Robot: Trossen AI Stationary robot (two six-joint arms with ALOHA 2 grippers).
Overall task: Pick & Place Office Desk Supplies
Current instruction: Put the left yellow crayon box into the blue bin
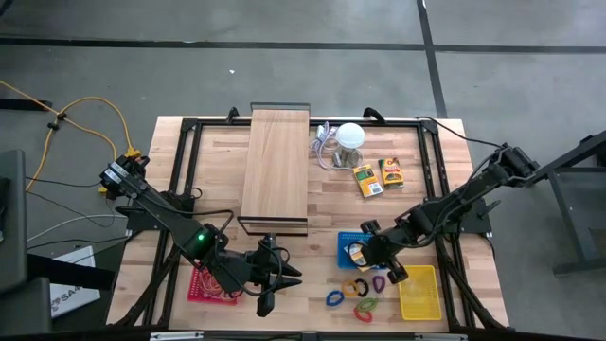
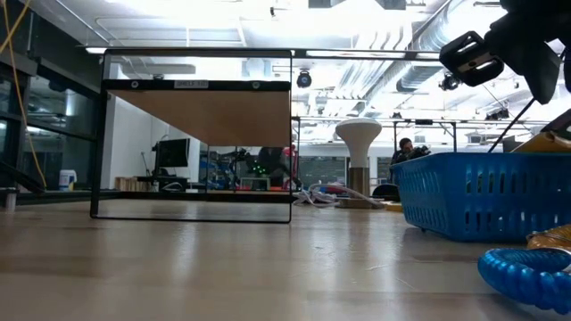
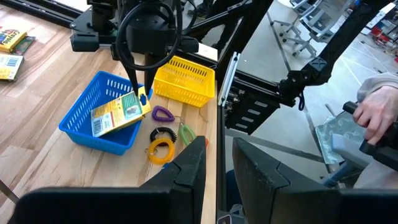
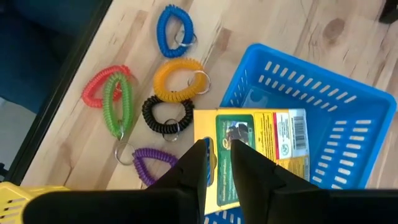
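Note:
A yellow-orange printed pack [image 4: 261, 140] is below my right gripper [image 4: 221, 149], tilted in a blue basket [image 4: 348, 118] near the table's near right side [image 1: 357, 254]. Coloured coil loops lie on the table beside the basket: blue [image 4: 173, 28], orange [image 4: 177, 78], black [image 4: 165, 115], purple [image 4: 152, 162], and red with green [image 4: 109, 93]. Two more packs [image 1: 379, 176] lie farther back. My left gripper [image 3: 219, 165] is open and holds nothing; it hovers near the table's near edge, left of the loops [image 1: 273, 284]. My right gripper holds nothing; its two fingers are parted just above the pack [image 3: 140, 98]. The fingers [image 3: 132, 74] come from above, pointing down. The pack is tilted over the blue basket's rim [image 3: 124, 134]; I cannot tell whether it touches the rim.
A yellow basket [image 1: 419, 292] stands right of the loops and a red basket [image 1: 204, 282] lies under my left arm. A long wooden board [image 1: 275, 170] and a white ball with a cable [image 1: 350, 135] take up the far middle. A person's hand [image 3: 373, 112] shows beyond the table.

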